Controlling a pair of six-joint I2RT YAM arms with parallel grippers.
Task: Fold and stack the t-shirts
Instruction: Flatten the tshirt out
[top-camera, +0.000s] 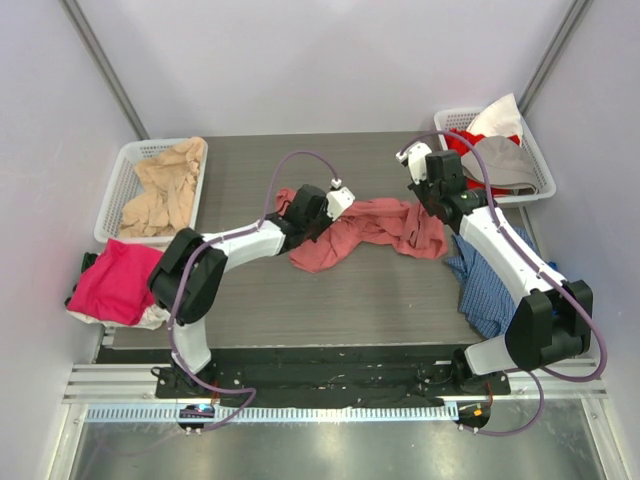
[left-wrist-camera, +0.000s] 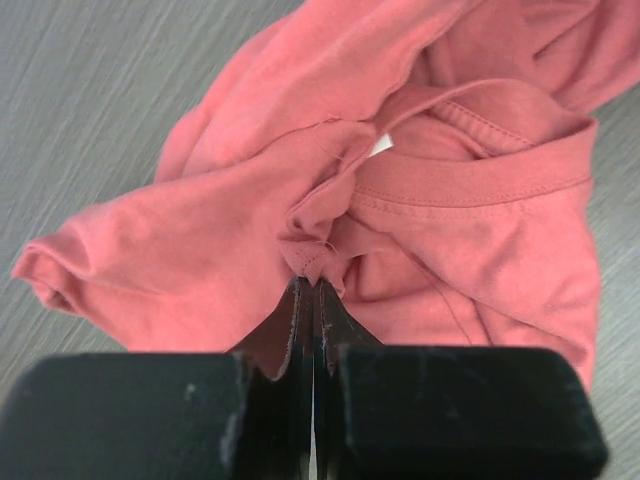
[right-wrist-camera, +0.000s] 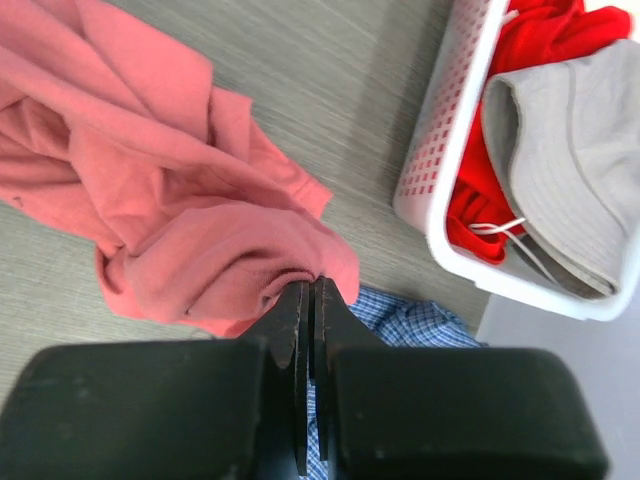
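Observation:
A crumpled salmon-red t-shirt (top-camera: 365, 228) lies stretched across the middle of the table. My left gripper (top-camera: 318, 216) is shut on a fold of its cloth near the collar (left-wrist-camera: 470, 180), the pinch showing at the left gripper's (left-wrist-camera: 312, 280) tips. At the shirt's right end my right gripper (top-camera: 432, 212) is shut on the hem, cloth bunched at the right gripper's (right-wrist-camera: 312, 282) tips. Other t-shirts are a magenta-pink one (top-camera: 115, 280) off the table's left edge, a beige one (top-camera: 165, 190) in the left basket, and red (right-wrist-camera: 535, 40) and grey (right-wrist-camera: 575, 150) ones in the right basket.
A white basket (top-camera: 128, 170) stands at the back left and another white basket (top-camera: 540, 165) at the back right. A blue checked shirt (top-camera: 487, 285) lies at the right edge beneath my right arm. Grey walls close in both sides.

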